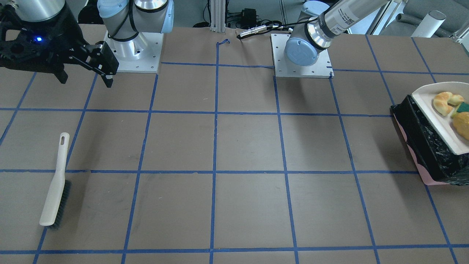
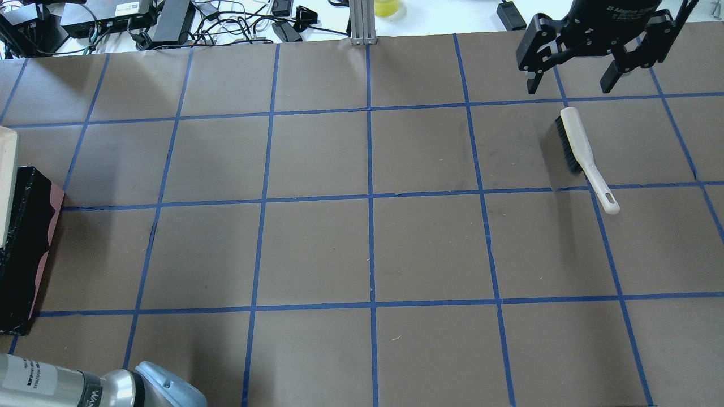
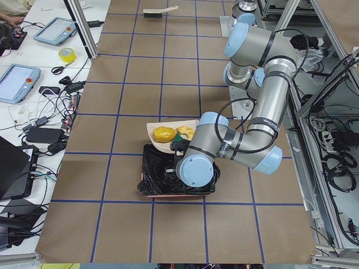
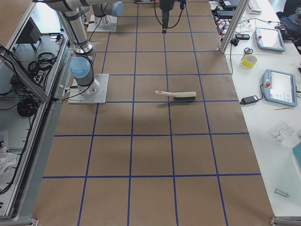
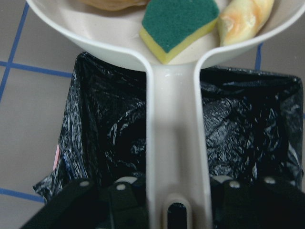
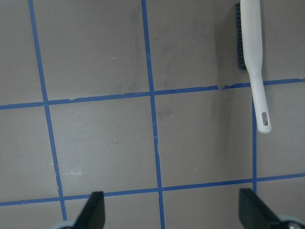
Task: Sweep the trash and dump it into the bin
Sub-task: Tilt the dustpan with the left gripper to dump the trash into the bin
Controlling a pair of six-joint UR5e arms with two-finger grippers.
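My left gripper [image 5: 176,207] is shut on the handle of a beige dustpan [image 5: 176,143] and holds it over the bin [image 5: 109,138], a pink box lined with a black bag [image 1: 421,139]. The pan [image 1: 430,110] carries the green-and-yellow sponge [image 5: 178,21], the croissant [image 5: 245,19] and the bread roll [image 1: 462,124]. My right gripper [image 2: 570,85] is open and empty, high above the table just beyond the brush [image 2: 585,155].
The white hand brush [image 1: 55,183] with dark bristles lies flat on the brown paper with its blue tape grid. The bin [image 2: 22,249] stands at the table's end on my left. Cables and boxes line the far edge.
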